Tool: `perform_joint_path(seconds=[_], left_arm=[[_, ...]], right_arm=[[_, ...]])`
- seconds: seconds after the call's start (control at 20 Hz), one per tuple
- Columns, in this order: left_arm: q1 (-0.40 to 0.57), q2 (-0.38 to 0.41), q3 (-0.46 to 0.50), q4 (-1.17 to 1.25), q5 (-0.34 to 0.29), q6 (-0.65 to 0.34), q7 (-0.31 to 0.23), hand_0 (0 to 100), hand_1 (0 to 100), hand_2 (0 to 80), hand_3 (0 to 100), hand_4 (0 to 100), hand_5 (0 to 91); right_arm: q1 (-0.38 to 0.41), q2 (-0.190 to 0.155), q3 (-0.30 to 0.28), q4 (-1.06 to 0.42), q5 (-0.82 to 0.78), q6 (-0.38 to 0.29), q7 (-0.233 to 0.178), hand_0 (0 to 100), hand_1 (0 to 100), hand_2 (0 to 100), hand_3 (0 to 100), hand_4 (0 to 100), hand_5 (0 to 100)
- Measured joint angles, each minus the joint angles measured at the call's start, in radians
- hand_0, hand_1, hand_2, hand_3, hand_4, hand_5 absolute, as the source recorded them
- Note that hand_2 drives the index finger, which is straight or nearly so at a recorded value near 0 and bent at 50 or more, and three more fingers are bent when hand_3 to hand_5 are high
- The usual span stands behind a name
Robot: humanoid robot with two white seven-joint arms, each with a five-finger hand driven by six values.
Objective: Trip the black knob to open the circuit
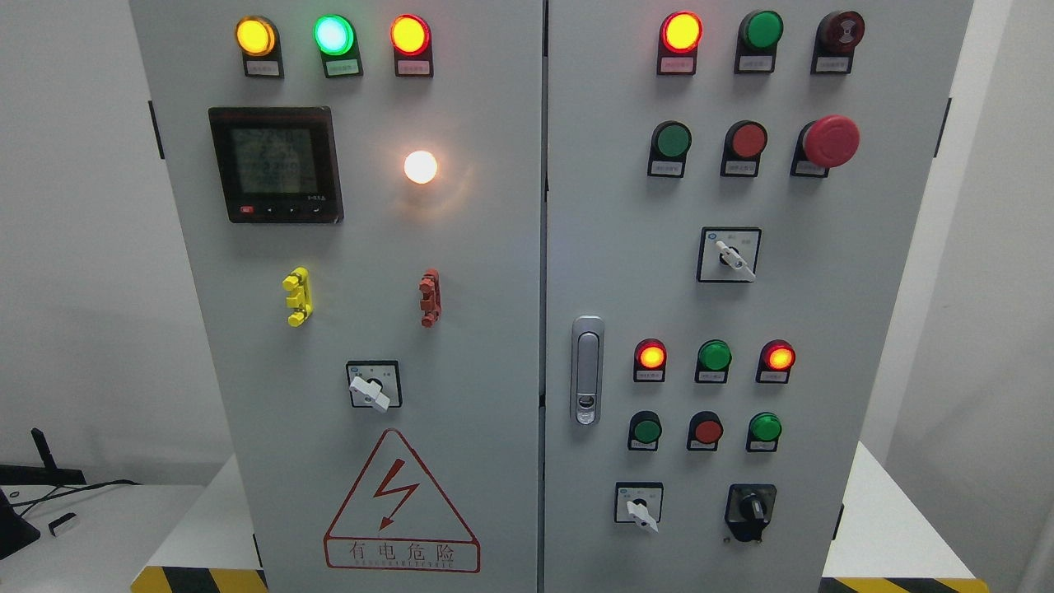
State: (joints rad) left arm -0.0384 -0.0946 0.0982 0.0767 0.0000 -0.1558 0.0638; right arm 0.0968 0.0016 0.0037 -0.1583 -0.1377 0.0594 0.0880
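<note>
Neither hand appears in the head view, so we cannot tell whether the fingers are spread or closed, and we locate items on the cabinet itself.

1. Lowest and nearest, a yellow-and-black hazard stripe (198,580) runs along the cabinet base. Above it on the left door is a red triangular warning sign (401,502) with a lightning bolt.
2. The black knob (750,509) sits at the lower right of the right door, on a black mount, with its pointer roughly upright. Nothing touches it. Just beside it to the left is a white selector switch (639,507).
3. Above these we see a row of three push buttons (706,430) in green, red and green, then a row of three indicator lamps (714,356), of which the two red outer lamps are lit.
4. A silver door latch (586,371) stands at the left edge of the right door. On the left door, a second white selector (372,387) sits above the warning sign, with a yellow clip (297,296) and a red clip (430,296) higher up.
5. Further up are a third selector (729,255), a red mushroom button (830,141), a digital meter (275,163) and a glowing white lamp (420,167).
6. Behind the cabinet, at the far left, a white desk (99,527) carries dark cables.
</note>
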Motion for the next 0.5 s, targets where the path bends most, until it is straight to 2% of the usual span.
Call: perform_joint_path(seconds=[0.5], left_arm=[[0.0,0.0,0.0,0.0,0.0,0.0,0.0,12,39,0.0,0,0,0.0]], right_arm=[[0.0,-0.001,-0.002,0.003,0.002,-0.006,-0.004,29,8,0,0,0,0]])
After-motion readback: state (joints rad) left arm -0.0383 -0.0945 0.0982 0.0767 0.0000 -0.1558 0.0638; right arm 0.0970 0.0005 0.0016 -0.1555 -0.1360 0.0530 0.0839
